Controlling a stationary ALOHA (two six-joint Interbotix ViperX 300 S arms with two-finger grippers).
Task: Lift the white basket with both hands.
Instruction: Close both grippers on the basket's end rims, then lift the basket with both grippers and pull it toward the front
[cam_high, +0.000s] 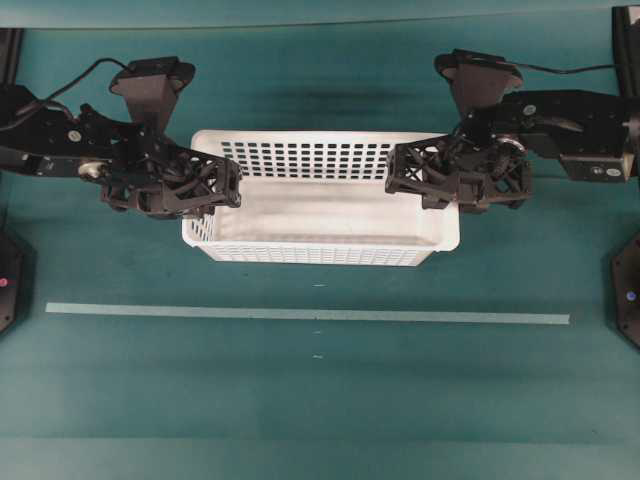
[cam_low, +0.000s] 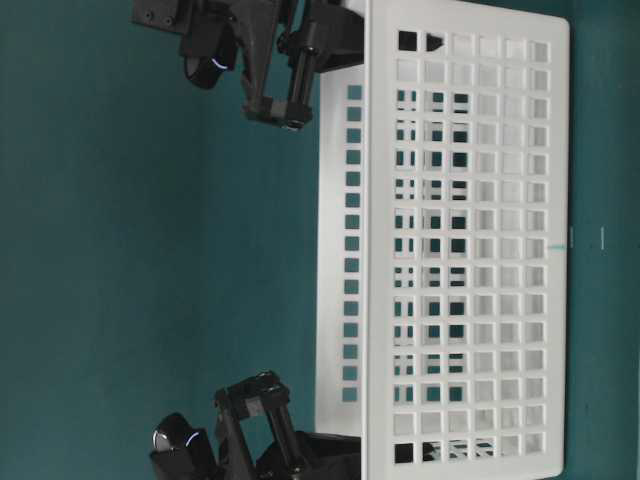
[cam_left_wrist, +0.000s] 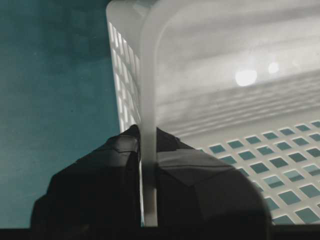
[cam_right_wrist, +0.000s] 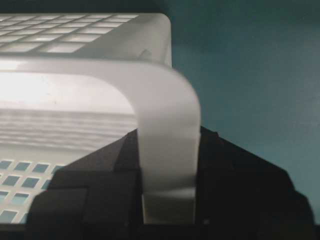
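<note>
The white basket (cam_high: 320, 215) stands in the middle of the teal table, its long side towards me. My left gripper (cam_high: 225, 185) is shut on the rim of its left short end. My right gripper (cam_high: 400, 172) is shut on the rim of its right short end. In the left wrist view the basket rim (cam_left_wrist: 148, 90) runs between my left gripper's (cam_left_wrist: 148, 137) two black fingers. In the right wrist view the broad rim (cam_right_wrist: 167, 100) is clamped in my right gripper (cam_right_wrist: 167, 137). The table-level view shows the slotted wall (cam_low: 470, 250). I cannot tell whether the basket is off the table.
A pale tape line (cam_high: 300, 314) crosses the table in front of the basket. Black arm bases stand at the left edge (cam_high: 8, 280) and the right edge (cam_high: 628, 295). The basket holds nothing.
</note>
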